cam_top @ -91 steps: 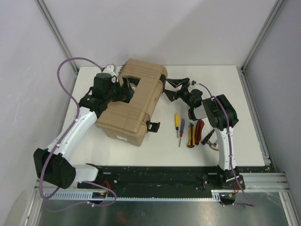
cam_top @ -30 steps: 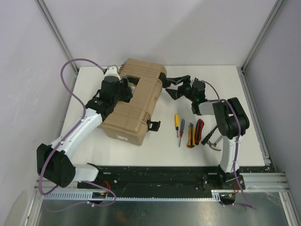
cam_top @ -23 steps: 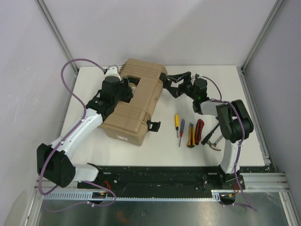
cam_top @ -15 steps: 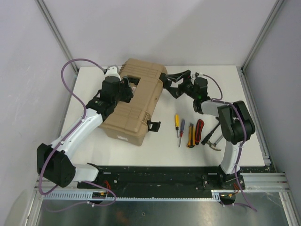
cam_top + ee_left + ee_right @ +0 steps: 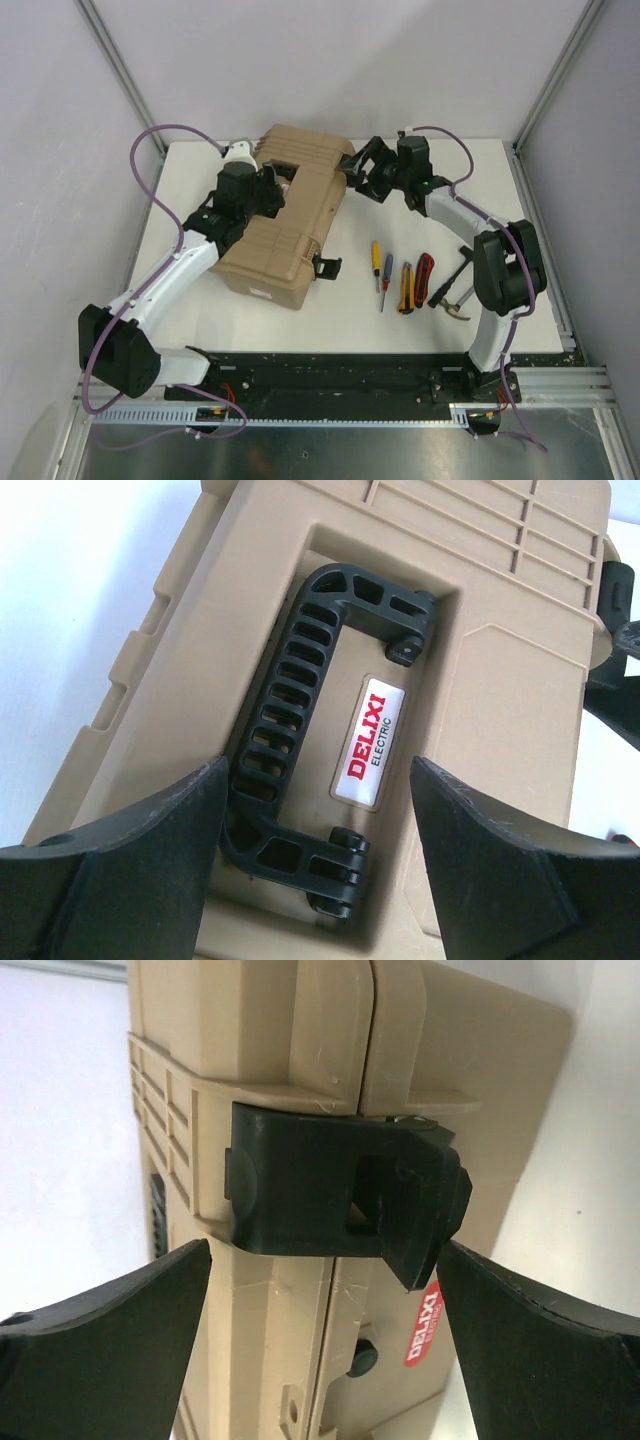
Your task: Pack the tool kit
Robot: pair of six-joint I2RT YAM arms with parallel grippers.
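PACKING NOT YET BEGUN: The large tan ribbed plastic tool case [image 5: 285,225] lies flat, lid shut, on the left-centre of the white table [image 5: 520,200], turned at an angle to its edges. Every loose tool is outside it. In a row just right of the case, from the top view: a yellow-handled screwdriver [image 5: 376,257], a darker-handled screwdriver [image 5: 386,268], a yellow utility knife [image 5: 406,287], red-and-black pliers [image 5: 424,276] and, furthest right, dark hammers [image 5: 452,290], too small to count.

Judged from this, the job is at the opening stage, approx. nothing packed. Left to do: free the latches, lift the lid, load each tool, shut the case.

Left gripper [image 5: 266,190] hovers over the lid, fingers spread either side of the black slotted carry handle [image 5: 290,770], which lies folded in its recess beside a red-and-white "DELIXI ELECTRIC" label; no contact seen. Right gripper [image 5: 358,178] sits at the case's far right edge, jaws wide apart, flanking the black far latch [image 5: 330,1195] w/o touching it. The nearer black latch [image 5: 325,268] juts out from the case wall, prob. released; whether the far one is locked can't be told.
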